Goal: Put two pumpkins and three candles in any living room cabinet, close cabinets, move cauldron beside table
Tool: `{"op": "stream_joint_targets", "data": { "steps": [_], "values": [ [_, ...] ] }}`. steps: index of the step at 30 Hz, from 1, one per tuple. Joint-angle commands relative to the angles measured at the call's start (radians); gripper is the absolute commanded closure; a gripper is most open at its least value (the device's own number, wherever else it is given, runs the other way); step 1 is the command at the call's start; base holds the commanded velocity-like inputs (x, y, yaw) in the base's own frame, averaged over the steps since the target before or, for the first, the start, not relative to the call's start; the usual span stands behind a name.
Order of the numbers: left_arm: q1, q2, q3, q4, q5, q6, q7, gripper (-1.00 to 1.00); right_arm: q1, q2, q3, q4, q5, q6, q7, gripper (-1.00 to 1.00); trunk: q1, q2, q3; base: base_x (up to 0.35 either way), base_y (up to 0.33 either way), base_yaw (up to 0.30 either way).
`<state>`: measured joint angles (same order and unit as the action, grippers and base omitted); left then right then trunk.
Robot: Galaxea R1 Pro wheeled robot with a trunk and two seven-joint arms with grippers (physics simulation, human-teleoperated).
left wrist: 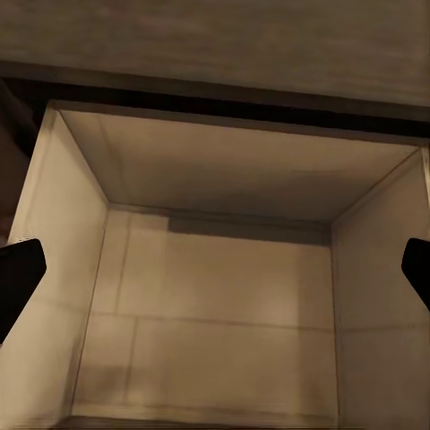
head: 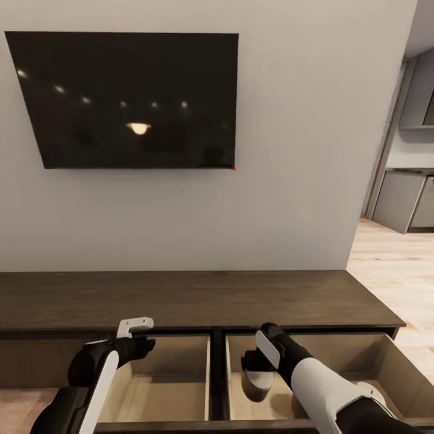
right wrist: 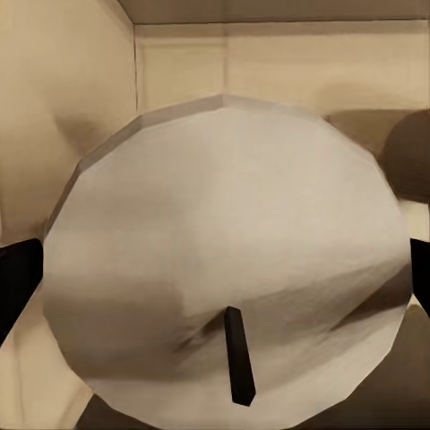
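Observation:
The long dark-brown cabinet (head: 199, 298) runs along the wall with two drawers pulled out. My right gripper (head: 250, 363) reaches down into the right drawer (head: 386, 364). A squat white candle (head: 257, 386) hangs upright in its grip. In the right wrist view the candle (right wrist: 224, 233), with its dark wick, sits between the spread fingertips (right wrist: 20, 282), and the right gripper (right wrist: 215, 287) is holding it. My left gripper (head: 141, 337) hovers open over the left drawer (head: 166, 392), whose beige interior (left wrist: 215, 305) holds nothing in view. The pumpkins, cauldron and table are out of view.
A large black TV (head: 129, 99) hangs on the grey wall above the cabinet. To the right, light wood floor (head: 392, 259) leads toward grey kitchen cupboards (head: 401, 199). A dark rounded shape (right wrist: 408, 166) lies in the right drawer behind the candle.

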<state>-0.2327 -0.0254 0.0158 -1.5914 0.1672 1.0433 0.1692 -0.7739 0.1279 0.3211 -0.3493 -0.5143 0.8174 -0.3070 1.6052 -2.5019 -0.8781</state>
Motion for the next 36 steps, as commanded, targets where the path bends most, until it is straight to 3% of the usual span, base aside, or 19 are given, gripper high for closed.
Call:
{"op": "stream_joint_targets", "data": {
  "steps": [1, 11, 17, 30, 36],
  "values": [
    [0.000, 0.000, 0.001, -0.001, 0.011, 0.004, 0.009, -1.00, -0.001, -0.001, 0.007, 0.002, -0.010, 0.002, -0.008, 1.00, 0.000, -0.001, -0.001, 0.000, 0.000, 0.000],
    [0.002, 0.001, 0.010, -0.002, 0.017, 0.004, 0.009, -1.00, -0.001, -0.001, 0.007, 0.024, -0.011, -0.008, -0.009, 1.00, 0.000, -0.001, -0.001, 0.000, 0.000, 0.000],
    [0.003, 0.001, 0.011, -0.002, 0.020, 0.004, 0.004, -1.00, -0.001, 0.000, 0.009, 0.040, -0.010, -0.014, -0.008, 1.00, 0.002, -0.002, -0.024, 0.000, 0.000, 0.000],
    [0.011, 0.001, 0.004, -0.002, 0.020, 0.004, 0.003, -1.00, -0.001, 0.001, 0.012, 0.042, -0.009, -0.049, -0.008, 1.00, 0.002, -0.002, -0.024, 0.000, 0.000, 0.000],
    [0.012, 0.001, 0.002, -0.002, 0.020, 0.004, 0.003, -1.00, -0.001, 0.001, 0.013, 0.044, -0.009, -0.075, -0.007, 1.00, 0.005, -0.003, -0.048, 0.000, 0.000, 0.000]
  ]
}}
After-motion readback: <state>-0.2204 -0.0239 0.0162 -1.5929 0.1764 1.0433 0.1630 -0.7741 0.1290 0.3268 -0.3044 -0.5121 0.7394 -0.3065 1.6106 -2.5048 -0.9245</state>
